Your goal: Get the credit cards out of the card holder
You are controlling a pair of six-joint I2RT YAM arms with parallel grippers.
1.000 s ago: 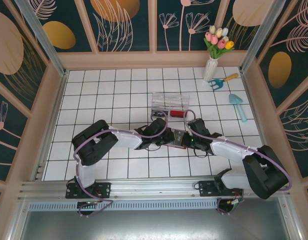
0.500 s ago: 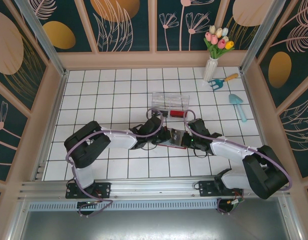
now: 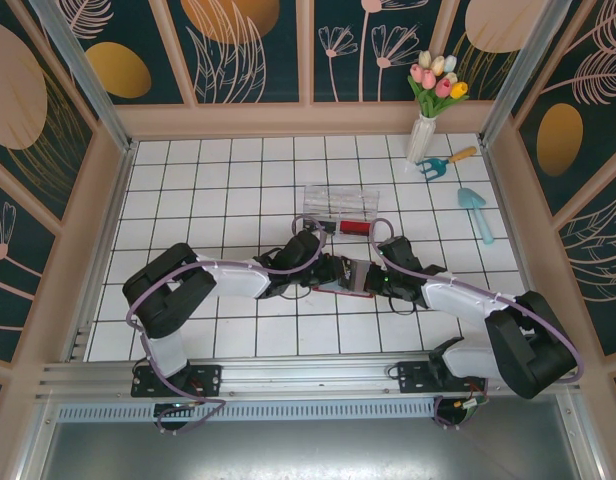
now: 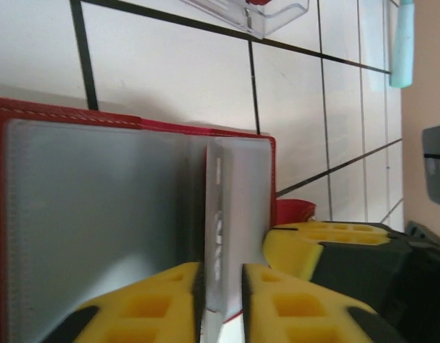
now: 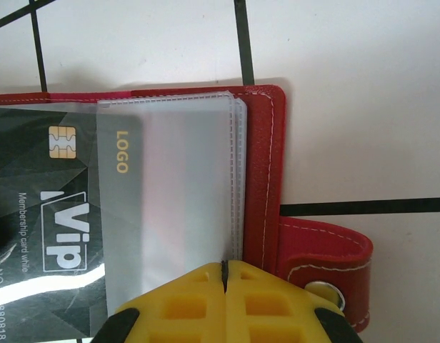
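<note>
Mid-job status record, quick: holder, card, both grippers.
holder: card holder open, flat on the tiles
card: black VIP card inside, partly under clear sleeves
left: left gripper opening at an upright sleeve leaf
right: right gripper shut on the clear sleeves' edge
progress: card not yet out

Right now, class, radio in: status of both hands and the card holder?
Left hand opening at a thin grey leaf, card or sleeve unclear. Right hand shut on clear sleeves. Card holder open flat, black card not yet out. Clear box apart.
</note>
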